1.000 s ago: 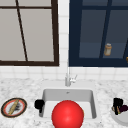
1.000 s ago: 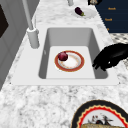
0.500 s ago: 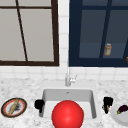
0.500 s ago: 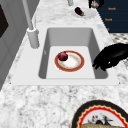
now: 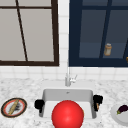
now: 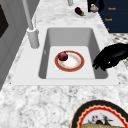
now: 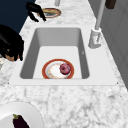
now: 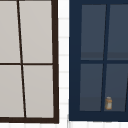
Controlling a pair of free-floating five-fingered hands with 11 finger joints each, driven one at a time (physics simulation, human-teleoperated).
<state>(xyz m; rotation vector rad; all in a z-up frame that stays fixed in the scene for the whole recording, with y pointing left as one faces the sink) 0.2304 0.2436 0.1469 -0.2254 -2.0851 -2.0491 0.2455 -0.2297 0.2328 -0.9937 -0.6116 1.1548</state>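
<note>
Black and curled, the left hand point(image 6: 110, 57) hangs over the sink's point(image 6: 50, 37) near rim, fingers bent downward and holding nothing. Just below it, in the basin, sits a red-rimmed plate point(image 6: 75, 63) with a dark red onion point(image 6: 63, 56) on its edge. The right hand point(image 7: 11, 45) hovers at the opposite rim, clenched on something small and tan. Beyond, an eggplant point(image 6: 79, 10) lies on a white plate.

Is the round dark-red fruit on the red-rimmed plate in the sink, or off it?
On it: the round dark-red fruit sits at the edge of the red-rimmed plate, on the floor of the white sink.
</note>
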